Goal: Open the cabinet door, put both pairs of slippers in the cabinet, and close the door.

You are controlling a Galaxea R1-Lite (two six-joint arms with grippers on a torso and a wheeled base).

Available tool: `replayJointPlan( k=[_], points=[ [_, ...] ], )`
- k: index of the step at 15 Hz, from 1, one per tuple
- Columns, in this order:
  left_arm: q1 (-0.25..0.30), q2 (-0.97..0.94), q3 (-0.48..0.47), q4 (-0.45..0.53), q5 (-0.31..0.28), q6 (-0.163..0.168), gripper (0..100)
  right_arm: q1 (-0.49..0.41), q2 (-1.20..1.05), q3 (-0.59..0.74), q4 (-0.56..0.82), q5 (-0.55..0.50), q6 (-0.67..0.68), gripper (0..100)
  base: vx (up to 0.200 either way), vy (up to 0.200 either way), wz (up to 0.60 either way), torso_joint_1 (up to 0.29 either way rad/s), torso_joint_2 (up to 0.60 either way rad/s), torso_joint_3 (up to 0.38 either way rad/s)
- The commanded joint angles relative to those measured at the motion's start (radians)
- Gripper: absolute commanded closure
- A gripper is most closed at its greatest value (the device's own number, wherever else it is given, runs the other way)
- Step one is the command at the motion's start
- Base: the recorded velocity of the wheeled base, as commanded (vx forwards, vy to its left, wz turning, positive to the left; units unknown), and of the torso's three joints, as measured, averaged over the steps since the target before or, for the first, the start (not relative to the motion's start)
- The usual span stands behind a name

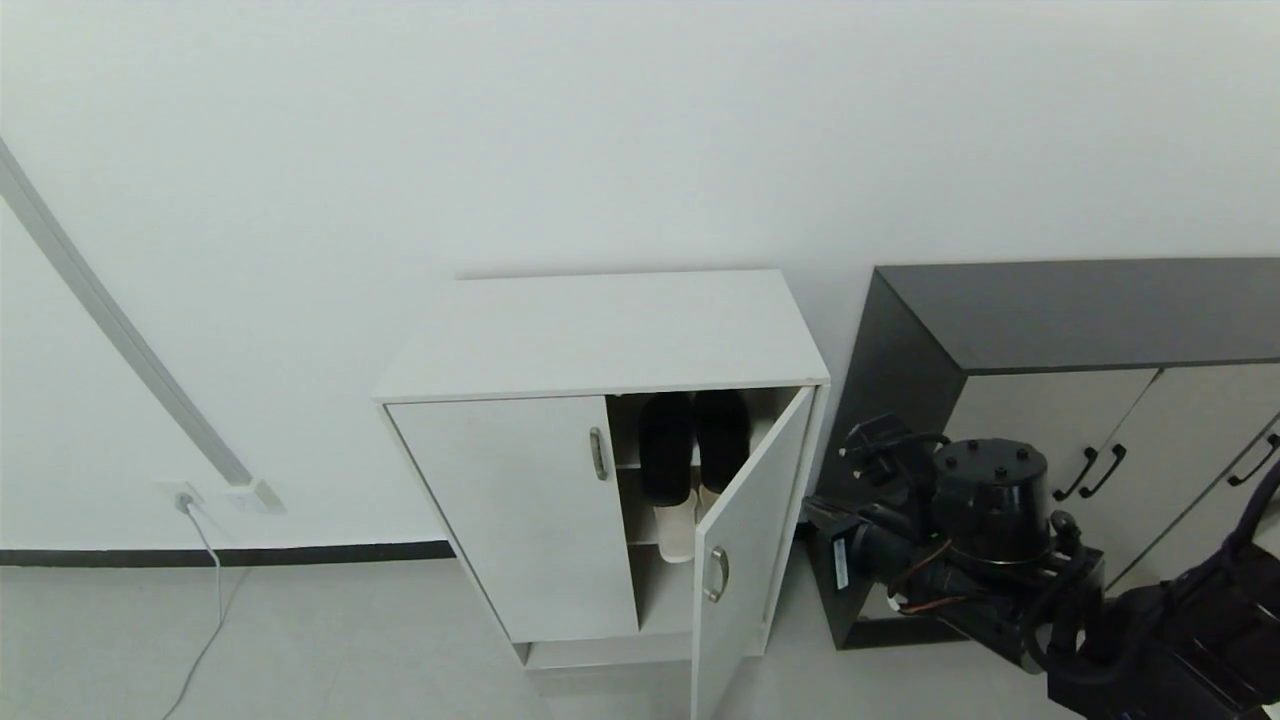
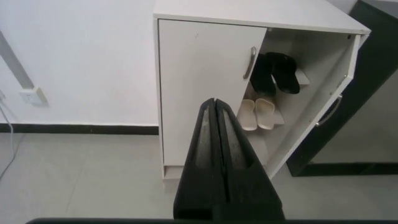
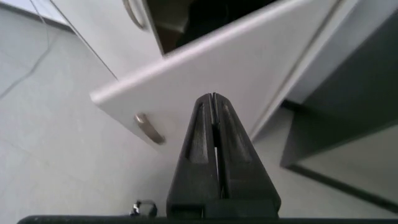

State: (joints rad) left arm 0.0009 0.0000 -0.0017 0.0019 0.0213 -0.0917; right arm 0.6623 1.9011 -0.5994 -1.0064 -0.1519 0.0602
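Observation:
The white cabinet [image 1: 600, 335] stands against the wall with its left door [image 1: 510, 510] closed and its right door [image 1: 750, 520] swung partly open. A black pair of slippers [image 1: 692, 440] lies on the upper shelf, and a cream pair [image 1: 678, 528] on the shelf below. Both pairs also show in the left wrist view, black slippers [image 2: 277, 71] above cream slippers [image 2: 259, 114]. My left gripper [image 2: 215, 102] is shut and empty, held back in front of the cabinet. My right gripper [image 3: 213, 99] is shut and empty, its tips close to the outer face of the open door [image 3: 249, 68], beside its handle [image 3: 149, 129].
A dark cabinet [image 1: 1080, 310] stands just right of the white one, close behind the open door. A wall socket with a cable [image 1: 185, 497] is at the left. Grey floor [image 1: 300, 640] lies free in front and to the left.

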Motion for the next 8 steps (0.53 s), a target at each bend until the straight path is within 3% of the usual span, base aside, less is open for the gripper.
replayJointPlan(
  k=[1, 8],
  points=[
    [0.001, 0.002, 0.0, 0.0, 0.0, 0.0, 100, 0.0, 0.047, -0.01, -0.008, 0.014, 0.003, 100, 0.0, 0.0, 0.0, 0.0, 0.0, 0.0],
    [0.001, 0.0, 0.0, 0.0, 0.0, 0.0, 100, -0.001, 0.254, -0.165, -0.098, 0.028, -0.002, 100, 0.0, 0.0, 0.0, 0.0, 0.0, 0.0]
  ],
)
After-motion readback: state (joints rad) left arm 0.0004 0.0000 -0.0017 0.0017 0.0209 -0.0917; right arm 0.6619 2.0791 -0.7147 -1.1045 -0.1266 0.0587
